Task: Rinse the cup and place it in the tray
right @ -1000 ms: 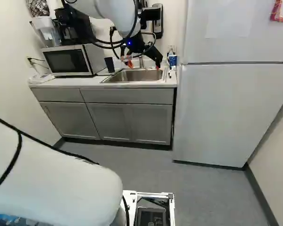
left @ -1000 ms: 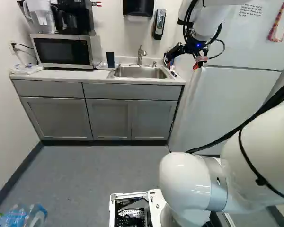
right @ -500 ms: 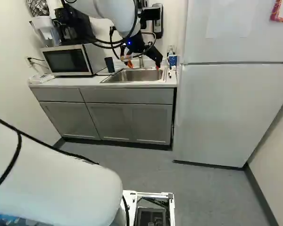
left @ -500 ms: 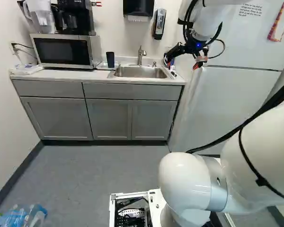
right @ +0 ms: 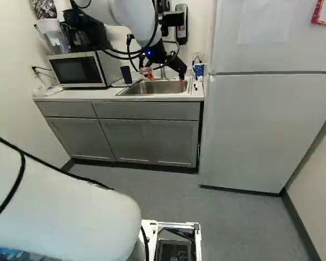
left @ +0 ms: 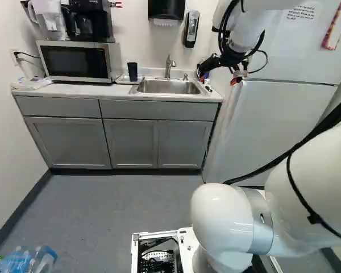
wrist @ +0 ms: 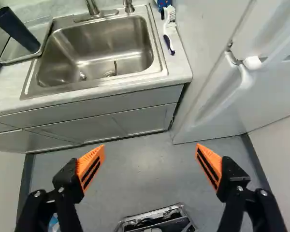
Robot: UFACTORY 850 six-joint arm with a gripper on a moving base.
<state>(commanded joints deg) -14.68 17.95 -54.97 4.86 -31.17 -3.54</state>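
Observation:
My gripper [right: 165,78] hangs in front of the sink in the right base view; in the wrist view the gripper [wrist: 150,162] is wide open, nothing between its orange pads, the floor beyond them. A dark cup [left: 132,71] stands on a shallow tray [wrist: 11,54] at the counter's microwave end. In the wrist view the cup [wrist: 15,30] lies well ahead of the gripper and off to one side. The steel sink [wrist: 101,43], with a drain and a small round item in its basin, is between cup and fridge. Its faucet [left: 169,65] rises at the back.
A microwave [left: 77,61] with a coffee maker on top stands beyond the tray. On the sink's other side lies a brush [wrist: 168,29] near a blue container [right: 199,69]. The tall white fridge [right: 261,125] flanks the counter. A soap dispenser [left: 191,28] hangs on the wall.
My arm's wrist and gripper have shifted slightly, a little toward the left in the left base view. The fingers stay open; cup, tray and base have not moved.

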